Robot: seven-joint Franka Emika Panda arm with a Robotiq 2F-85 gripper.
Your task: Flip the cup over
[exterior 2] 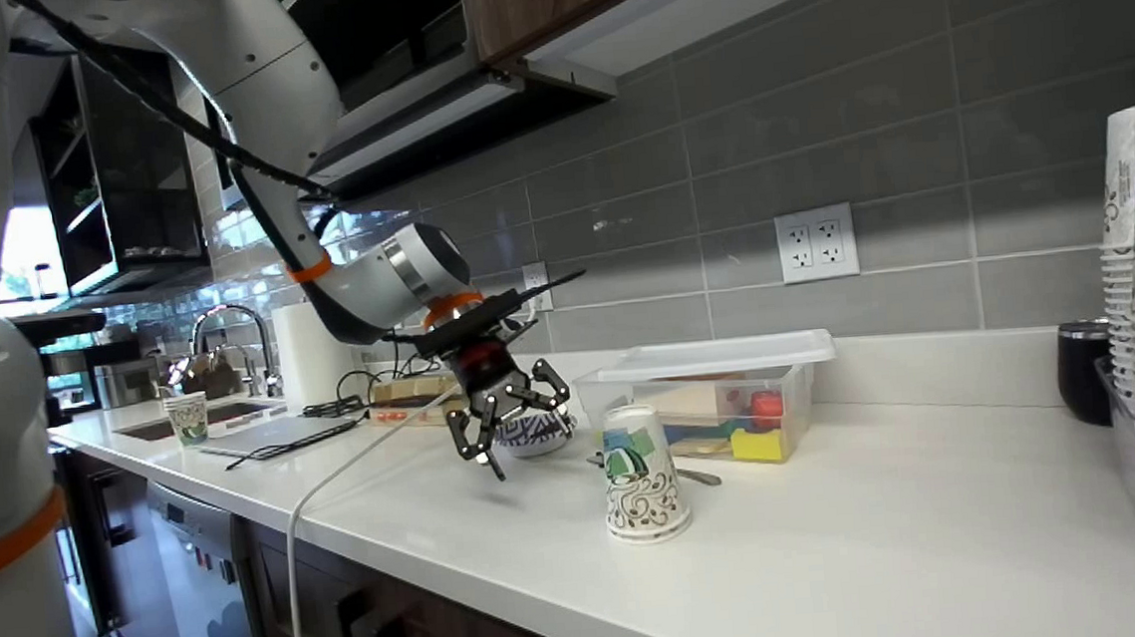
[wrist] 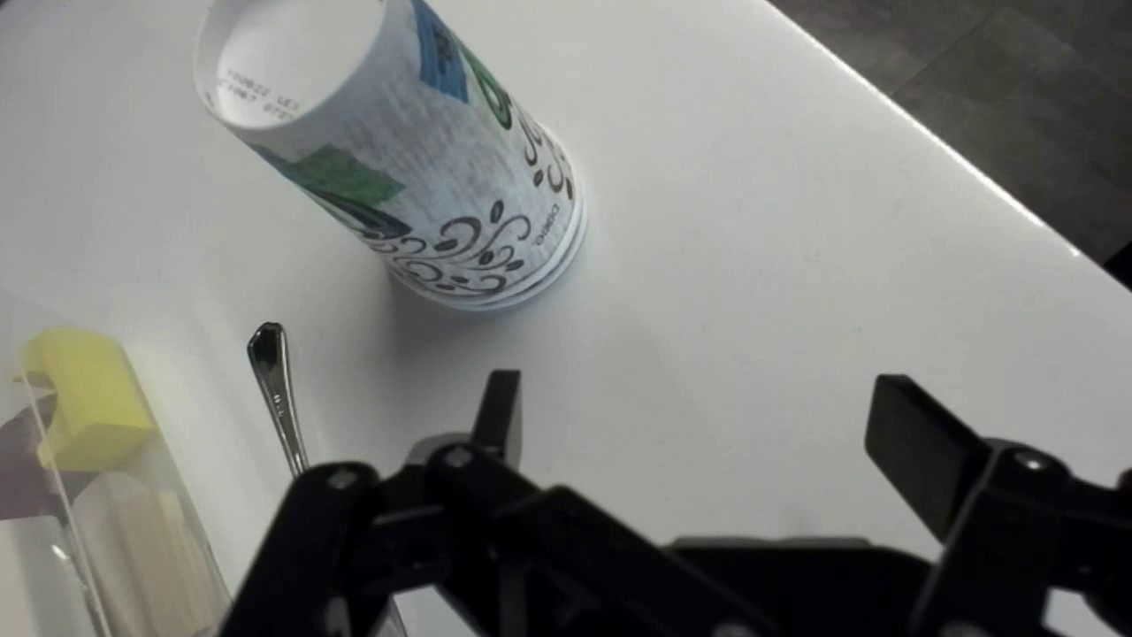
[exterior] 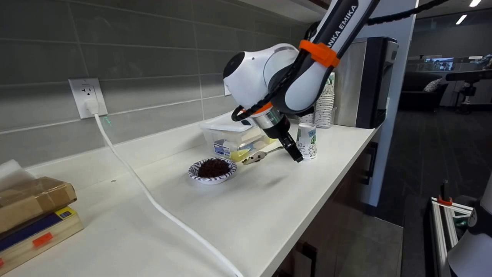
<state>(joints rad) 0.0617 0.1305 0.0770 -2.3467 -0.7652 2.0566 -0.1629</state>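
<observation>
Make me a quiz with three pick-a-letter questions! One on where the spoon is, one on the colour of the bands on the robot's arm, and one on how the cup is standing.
1. Where is the spoon?
A) on the floor
B) on the counter
C) in the sink

2. What colour are the bands on the robot's arm?
A) green
B) purple
C) orange

3. How is the cup standing?
A) upside down
B) right way up
C) lying on its side

Right letters:
1 B: the wrist view shows its handle lying there.
2 C: orange rings show in both exterior views.
3 A: its closed bottom faces up in the wrist view.
</observation>
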